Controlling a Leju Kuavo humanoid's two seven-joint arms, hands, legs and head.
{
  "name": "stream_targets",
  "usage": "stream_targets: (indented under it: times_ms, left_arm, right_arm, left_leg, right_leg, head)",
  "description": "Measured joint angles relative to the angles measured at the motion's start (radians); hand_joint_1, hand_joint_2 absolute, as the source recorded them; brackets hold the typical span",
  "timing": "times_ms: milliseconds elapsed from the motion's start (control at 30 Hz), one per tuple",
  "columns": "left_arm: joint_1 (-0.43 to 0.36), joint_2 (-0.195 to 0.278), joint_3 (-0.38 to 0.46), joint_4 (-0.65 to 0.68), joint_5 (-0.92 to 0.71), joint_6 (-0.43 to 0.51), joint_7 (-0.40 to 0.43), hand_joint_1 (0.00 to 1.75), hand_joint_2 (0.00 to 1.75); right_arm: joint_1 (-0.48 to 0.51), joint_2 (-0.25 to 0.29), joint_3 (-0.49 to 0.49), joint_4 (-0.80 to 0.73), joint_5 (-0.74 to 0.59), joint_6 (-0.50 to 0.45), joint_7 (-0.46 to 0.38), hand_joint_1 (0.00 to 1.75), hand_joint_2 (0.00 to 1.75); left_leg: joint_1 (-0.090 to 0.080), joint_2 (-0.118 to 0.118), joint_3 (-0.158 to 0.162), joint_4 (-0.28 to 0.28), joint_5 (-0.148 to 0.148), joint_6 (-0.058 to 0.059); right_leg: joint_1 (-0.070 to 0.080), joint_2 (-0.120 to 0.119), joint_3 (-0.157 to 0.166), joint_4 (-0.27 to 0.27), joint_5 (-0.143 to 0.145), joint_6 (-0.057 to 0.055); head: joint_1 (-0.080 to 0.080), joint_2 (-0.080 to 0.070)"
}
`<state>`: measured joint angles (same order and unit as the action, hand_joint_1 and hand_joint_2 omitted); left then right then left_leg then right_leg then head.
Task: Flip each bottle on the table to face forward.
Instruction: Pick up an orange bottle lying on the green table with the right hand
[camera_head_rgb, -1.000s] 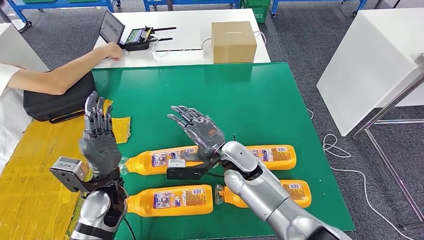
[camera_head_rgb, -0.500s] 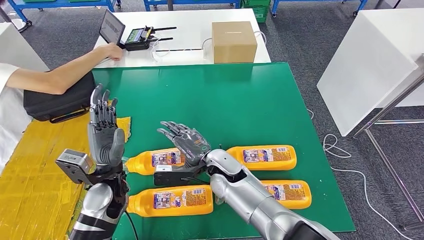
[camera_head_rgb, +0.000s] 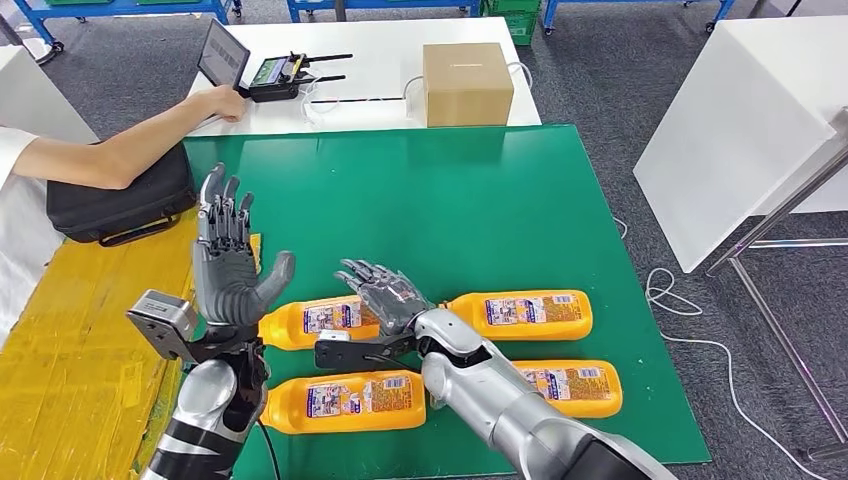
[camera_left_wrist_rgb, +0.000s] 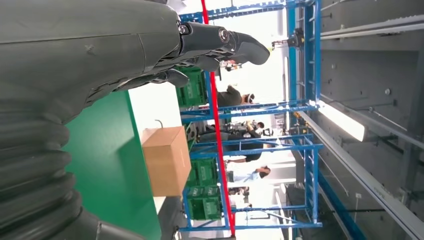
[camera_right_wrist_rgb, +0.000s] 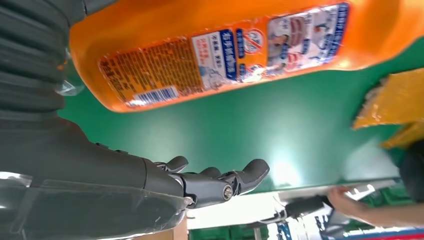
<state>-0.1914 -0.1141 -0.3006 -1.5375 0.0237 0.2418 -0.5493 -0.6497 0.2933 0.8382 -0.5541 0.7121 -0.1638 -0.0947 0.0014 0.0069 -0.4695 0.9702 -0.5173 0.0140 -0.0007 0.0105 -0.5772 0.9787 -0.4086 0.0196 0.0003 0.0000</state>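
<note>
- Four orange bottles lie on their sides on my green desk, in two rows of two, all with printed labels facing up.
- Far row: the far-left bottle and the far-right bottle. Near row: the near-left bottle and the near-right bottle, which my right forearm partly covers.
- My left hand is raised upright above the desk's left edge, palm turned toward the bottles, fingers spread and pointing up, thumb out to the side. It holds nothing and touches nothing.
- My right hand hovers low over the gap between the two far bottles, just beside the far-left one. Its fingers are apart and extended, gripping nothing. I cannot tell whether the palm touches the far-left bottle.
- In the right wrist view, one orange bottle lies close to my open hand, its label with barcode visible.
- One cardboard box stands on the white table beyond the desk.
- One person's arm reaches across to a tablet on that white table.
- One black bag sits at the desk's far-left corner, next to yellow material.
</note>
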Motion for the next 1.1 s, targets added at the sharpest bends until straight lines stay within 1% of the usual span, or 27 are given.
stream_targets:
  times_ms: [200,400,667,767,867,900,933,1033,1067,1100]
  left_arm:
    - [-0.007,-0.003,-0.007,0.007,0.003,-0.005,-0.001,0.0,1.75]
    - [-0.024,-0.012,-0.026,0.024,0.015,-0.029,-0.006,0.0,1.75]
    - [-0.039,-0.028,-0.076,0.038,0.025,-0.045,-0.024,0.0,1.75]
    - [-0.039,-0.03,-0.095,0.036,0.017,-0.041,-0.037,0.0,1.75]
    - [-0.039,-0.031,-0.112,0.031,0.014,-0.037,-0.041,0.0,1.75]
    - [-0.039,-0.031,-0.116,0.031,0.017,-0.037,-0.04,0.0,1.75]
    - [-0.039,-0.033,-0.119,0.031,0.022,-0.036,-0.04,0.0,1.75]
    - [-0.041,-0.037,-0.122,0.034,0.037,-0.038,-0.041,0.0,1.75]
    - [-0.042,-0.038,-0.122,0.035,0.04,-0.039,-0.042,0.0,1.75]
    - [-0.043,-0.039,-0.122,0.037,0.042,-0.039,-0.043,0.0,1.75]
  right_arm:
    - [-0.015,0.008,0.0,0.04,0.007,-0.005,0.015,0.0,1.75]
    - [-0.048,0.025,0.0,0.098,0.032,-0.007,0.069,0.0,1.75]
    - [-0.075,0.044,0.0,0.172,0.1,0.026,0.149,0.0,1.75]
    - [-0.079,0.046,0.0,0.19,0.12,0.054,0.175,0.0,1.75]
    - [-0.085,0.048,0.001,0.209,0.135,0.125,0.211,0.0,1.75]
    - [-0.087,0.048,0.001,0.215,0.139,0.151,0.222,0.04,1.75]
    - [-0.09,0.049,0.002,0.22,0.144,0.175,0.23,0.25,1.75]
    - [-0.099,0.053,0.003,0.232,0.157,0.227,0.243,1.27,1.75]
    - [-0.101,0.054,0.005,0.234,0.161,0.235,0.244,1.42,1.75]
    - [-0.103,0.054,0.006,0.237,0.164,0.239,0.245,1.44,1.75]
  left_leg:
    - [0.0,0.0,0.0,0.0,0.0,0.0]
    - [0.0,0.0,0.0,0.0,0.0,0.0]
    - [0.0,0.0,0.0,0.0,0.0,0.0]
    - [0.0,0.0,0.0,0.0,0.0,0.0]
    - [0.0,0.0,0.0,0.0,0.0,0.0]
    - [0.0,0.0,0.0,0.0,0.0,0.0]
    - [0.0,0.0,0.0,0.0,0.0,0.0]
    - [0.0,0.0,0.001,0.0,0.0,0.0]
    - [0.0,0.0,0.001,0.0,0.0,0.0]
    - [0.0,0.0,0.001,0.0,0.0,0.0]
  right_leg:
    - [0.0,0.0,0.0,0.0,0.0,0.0]
    - [0.0,0.0,0.0,0.0,0.0,0.0]
    - [0.0,0.0,0.0,0.0,0.0,0.0]
    - [0.0,0.0,0.0,0.0,0.0,0.0]
    - [0.0,0.0,0.0,0.0,0.0,0.0]
    - [0.0,0.0,0.0,0.0,0.0,0.0]
    - [0.0,0.0,0.0,0.0,0.0,0.0]
    - [0.0,0.0,0.0,0.0,0.0,0.0]
    - [0.0,0.0,0.0,0.0,0.0,0.0]
    - [0.0,0.0,0.0,0.0,0.0,0.0]
  head:
    - [0.0,0.0]
    - [0.0,0.0]
    - [0.0,0.0]
    - [0.0,0.0]
    - [0.0,0.0]
    - [0.0,0.0]
    - [0.0,0.0]
    - [0.0,0.0]
    - [0.0,0.0]
    - [0.0,0.0]
